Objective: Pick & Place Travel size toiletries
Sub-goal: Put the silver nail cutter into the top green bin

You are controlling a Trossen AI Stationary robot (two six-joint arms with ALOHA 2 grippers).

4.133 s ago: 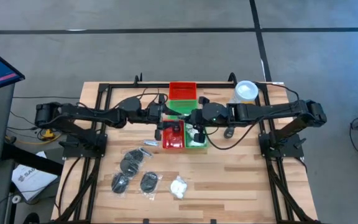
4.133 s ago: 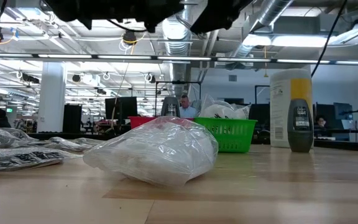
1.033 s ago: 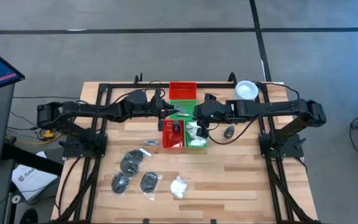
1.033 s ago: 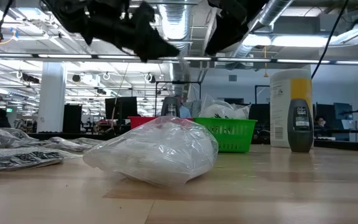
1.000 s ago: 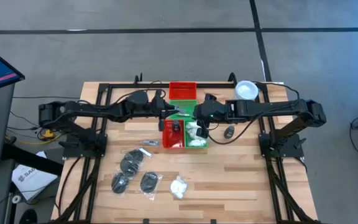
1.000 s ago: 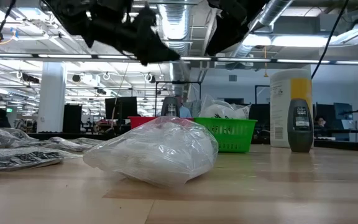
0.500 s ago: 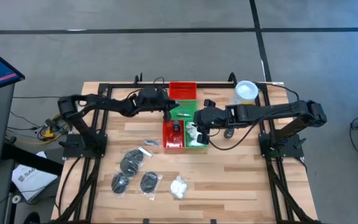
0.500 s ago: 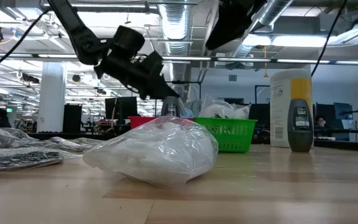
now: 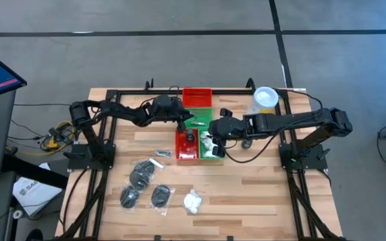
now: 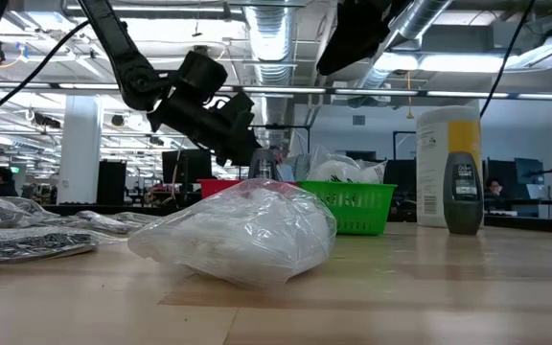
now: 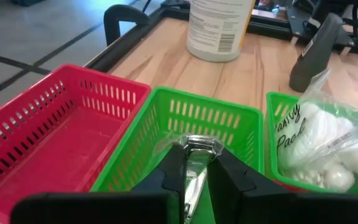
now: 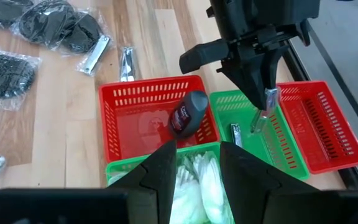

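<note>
From above I see my left arm stretched across the wooden table (image 9: 246, 194) with the left gripper (image 9: 187, 119) over the green tray (image 9: 200, 118) at 12 o'clock, while the right gripper (image 9: 211, 137) hangs over the nearer green tray (image 9: 217, 155); bagged dark discs (image 9: 141, 179) lie at 7 o'clock. At table height a clear bag of white lumps (image 10: 238, 233) fills the foreground before a bright workshop. My left wrist camera shows the fingers clamped on a clear packet (image 11: 196, 163) with a metal piece inside; my right wrist camera shows spread fingers above white puffs (image 12: 194, 183).
</note>
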